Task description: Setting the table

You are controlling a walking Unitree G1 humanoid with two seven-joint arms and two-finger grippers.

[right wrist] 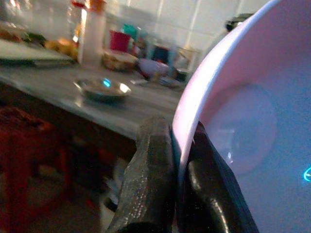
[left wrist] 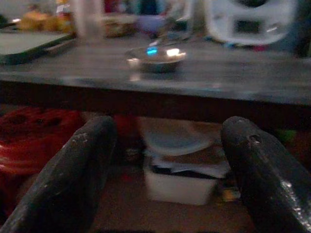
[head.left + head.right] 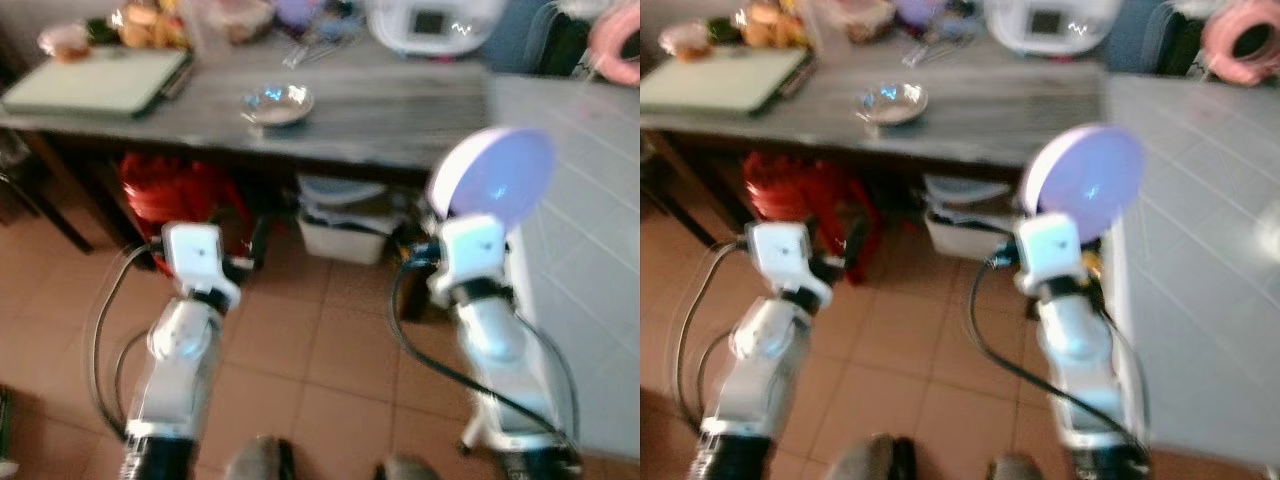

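Note:
My right gripper (image 1: 177, 160) is shut on the rim of a pale lilac bowl (image 3: 495, 180), held on edge in front of the wooden table (image 3: 400, 110). The lilac bowl is clamped between the two black fingers (image 1: 150, 179). My left gripper (image 2: 167, 170) is open with nothing between its fingers, held raised in front of the table edge, short of a small shiny metal bowl (image 3: 277, 102) that sits near the table's middle. That metal bowl (image 2: 155, 57) also appears beyond the left fingers (image 2: 77, 174).
On the table lie a pale green board (image 3: 100, 80) at the left, food and containers at the back, and a white appliance (image 3: 435, 25). Under it are a red stool (image 3: 175, 195) and a white bin (image 3: 340, 225). A white tiled counter (image 3: 580, 200) stands to the right.

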